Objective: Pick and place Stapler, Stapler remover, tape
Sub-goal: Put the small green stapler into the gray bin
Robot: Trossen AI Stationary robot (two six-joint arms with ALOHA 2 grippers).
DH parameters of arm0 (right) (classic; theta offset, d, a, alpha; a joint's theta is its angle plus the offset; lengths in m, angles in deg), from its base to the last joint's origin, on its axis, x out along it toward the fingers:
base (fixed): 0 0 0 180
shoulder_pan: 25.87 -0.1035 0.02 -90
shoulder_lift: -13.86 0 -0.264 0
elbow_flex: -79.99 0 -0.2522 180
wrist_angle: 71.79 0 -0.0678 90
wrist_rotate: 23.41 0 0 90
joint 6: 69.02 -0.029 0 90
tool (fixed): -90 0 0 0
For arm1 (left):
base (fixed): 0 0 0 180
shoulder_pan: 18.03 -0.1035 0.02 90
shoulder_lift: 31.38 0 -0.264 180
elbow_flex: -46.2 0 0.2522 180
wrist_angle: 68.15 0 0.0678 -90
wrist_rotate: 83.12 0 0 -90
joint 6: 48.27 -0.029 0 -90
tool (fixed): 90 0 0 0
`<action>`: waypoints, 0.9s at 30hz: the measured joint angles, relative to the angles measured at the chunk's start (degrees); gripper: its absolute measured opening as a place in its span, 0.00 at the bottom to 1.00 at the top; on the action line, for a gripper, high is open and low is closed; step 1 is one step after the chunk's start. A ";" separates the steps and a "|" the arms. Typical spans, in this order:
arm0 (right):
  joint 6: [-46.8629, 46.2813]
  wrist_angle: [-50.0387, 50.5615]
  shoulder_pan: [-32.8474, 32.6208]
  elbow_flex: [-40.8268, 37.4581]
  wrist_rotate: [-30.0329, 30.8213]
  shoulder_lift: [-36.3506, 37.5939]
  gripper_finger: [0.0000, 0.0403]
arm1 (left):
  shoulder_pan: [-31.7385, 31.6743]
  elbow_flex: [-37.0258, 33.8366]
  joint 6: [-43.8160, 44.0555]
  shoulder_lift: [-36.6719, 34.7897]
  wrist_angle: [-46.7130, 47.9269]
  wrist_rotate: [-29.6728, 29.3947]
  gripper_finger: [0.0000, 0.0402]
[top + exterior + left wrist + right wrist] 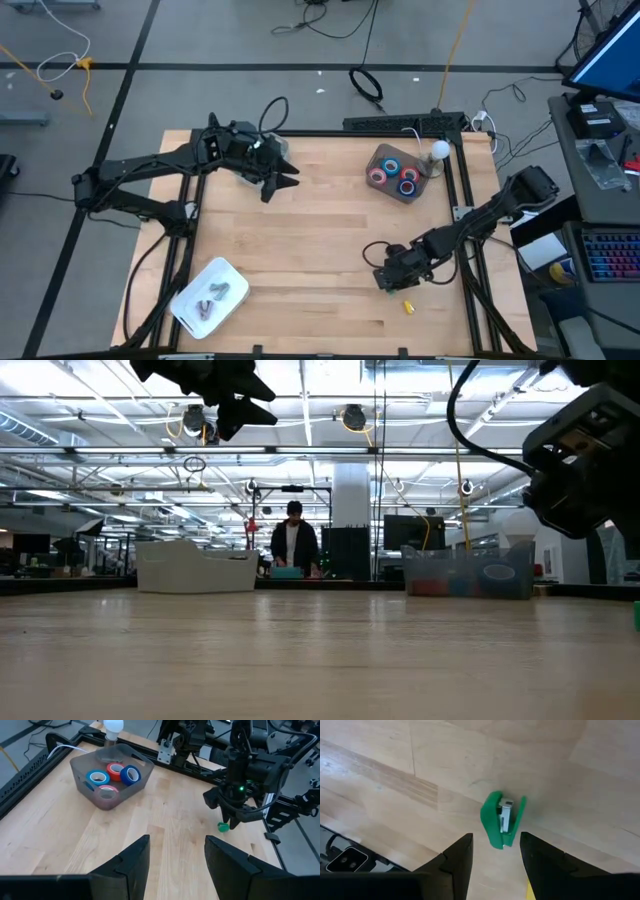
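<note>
A small green staple remover (502, 820) with a metal middle lies flat on the wood; in the left wrist view the staple remover (223, 826) is a green spot under the right arm. My right gripper (496, 851) hovers just above it, open, touching nothing, near the table's right near part (390, 275). Red and blue tape rolls (114, 774) lie inside a grey bin (385, 186) at the far right. My left gripper (177, 851) is open and raised over the far left of the table (285, 176). A small yellow object (408, 306) lies near the right gripper.
A white tray (190, 305) with grey objects in it sits at the near left. A white bulb (440, 150) stands beside the grey bin. Black frame rails (462, 215) run along the table's sides. A person (295, 542) stands far behind the table. Bare wood lies mid-table.
</note>
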 joint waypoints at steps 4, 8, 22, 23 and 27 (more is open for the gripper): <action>0.85 -1.66 0.00 0.02 -0.11 -1.64 0.39 | 0.00 0.00 -0.07 0.00 -0.05 -0.01 0.46; 1.36 -2.56 0.01 0.06 -0.17 -3.18 0.38 | 0.00 0.00 -0.06 0.00 -0.15 -0.02 0.46; 4.67 1.47 0.00 0.17 3.00 -3.13 0.19 | 0.00 0.00 0.15 0.00 -0.15 -0.02 0.46; 5.24 1.41 0.01 0.17 3.06 -3.13 0.16 | 0.00 0.00 0.19 0.00 -0.15 -0.02 0.46; 8.04 1.27 0.11 0.17 3.12 -2.86 0.10 | 0.00 0.00 0.28 0.00 -0.15 -0.02 0.46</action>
